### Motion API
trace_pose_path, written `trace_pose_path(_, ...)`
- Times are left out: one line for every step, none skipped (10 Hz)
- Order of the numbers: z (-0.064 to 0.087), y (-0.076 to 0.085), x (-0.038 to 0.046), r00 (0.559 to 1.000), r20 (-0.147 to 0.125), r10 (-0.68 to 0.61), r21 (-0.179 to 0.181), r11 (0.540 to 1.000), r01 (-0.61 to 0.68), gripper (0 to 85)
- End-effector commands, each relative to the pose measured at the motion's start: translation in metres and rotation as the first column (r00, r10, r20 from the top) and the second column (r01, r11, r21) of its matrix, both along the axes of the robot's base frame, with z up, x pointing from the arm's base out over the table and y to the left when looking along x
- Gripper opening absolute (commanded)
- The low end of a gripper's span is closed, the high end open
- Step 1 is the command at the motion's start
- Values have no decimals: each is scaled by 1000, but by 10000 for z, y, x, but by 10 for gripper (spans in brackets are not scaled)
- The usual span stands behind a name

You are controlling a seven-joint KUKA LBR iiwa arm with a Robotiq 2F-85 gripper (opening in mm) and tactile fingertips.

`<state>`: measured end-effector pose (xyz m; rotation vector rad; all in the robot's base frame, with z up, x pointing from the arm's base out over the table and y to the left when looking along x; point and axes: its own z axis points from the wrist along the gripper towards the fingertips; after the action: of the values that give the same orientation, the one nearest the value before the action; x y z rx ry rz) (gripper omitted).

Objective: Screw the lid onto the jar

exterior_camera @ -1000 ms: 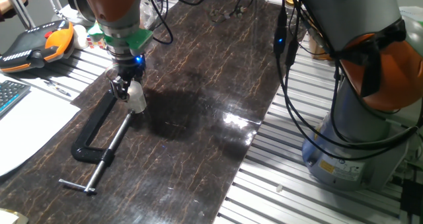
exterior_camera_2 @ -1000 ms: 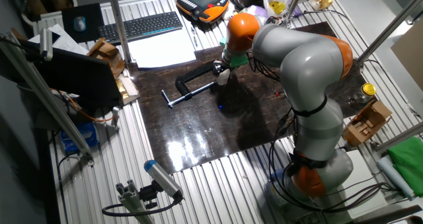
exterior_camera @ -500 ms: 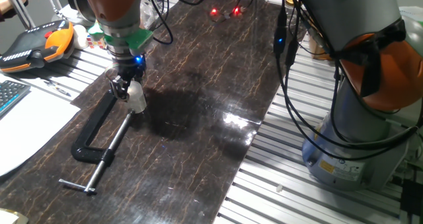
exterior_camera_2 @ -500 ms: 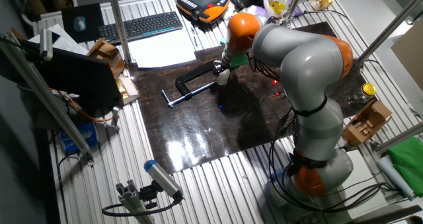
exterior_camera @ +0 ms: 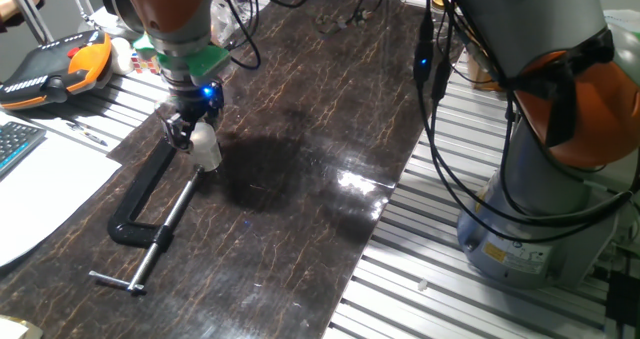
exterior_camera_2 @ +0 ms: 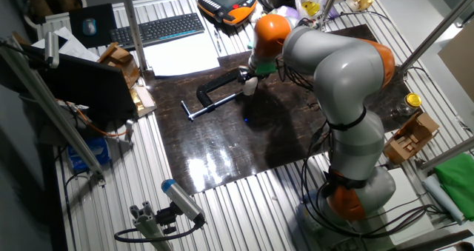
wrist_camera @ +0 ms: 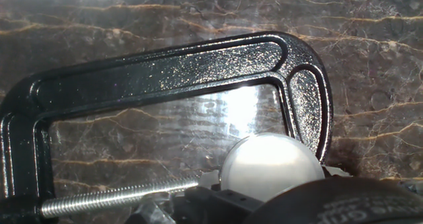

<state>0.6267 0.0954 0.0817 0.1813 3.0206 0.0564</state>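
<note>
Arm (exterior_camera_2: pixel 333 66) whole only in other fixed view. Black C-clamp (exterior_camera: pixel 150 204) on dark table (exterior_camera: pixel 300 179); hand view alone shows threaded screw (wrist_camera: pixel 119 196) meeting whitish round lid (wrist_camera: pixel 271 168) inside frame. Gripper (exterior_camera: pixel 190 134) over clamp, white jar (exterior_camera: pixel 207 149) at its tips; finger spacing unclear. Jar-lid seam indistinguishable.

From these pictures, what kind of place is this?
Most likely a robotics lab bench: a slotted aluminium table with a dark mat, a keyboard beside a teach pendant, and loose cables.
</note>
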Motion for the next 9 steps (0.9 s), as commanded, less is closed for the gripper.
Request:
trace_pose_path(-1, -2, -1, 1000, 1, -16, -4, 1000, 16, 710)
trace_pose_path(0, -2, 0, 999, 1, -39, -4, 999, 39, 710)
trace_pose_path(-5, -1, 1, 998, 0, -63, -1, 998, 63, 713)
trace_pose_path(-12, 0, 3, 996, -4, -91, 3, 996, 91, 713)
trace_pose_path(-16, 1, 5, 995, -6, -104, 2, 995, 104, 713)
trace_pose_path(-12, 0, 3, 994, -7, -112, -1, 994, 112, 713)
trace_pose_path(-9, -1, 2, 991, -9, -130, -5, 992, 130, 713)
trace_pose_path(-10, -1, 2, 988, -8, -156, -8, 988, 156, 713)
trace_pose_path(-13, -1, 1, 984, -8, -178, -9, 984, 178, 713)
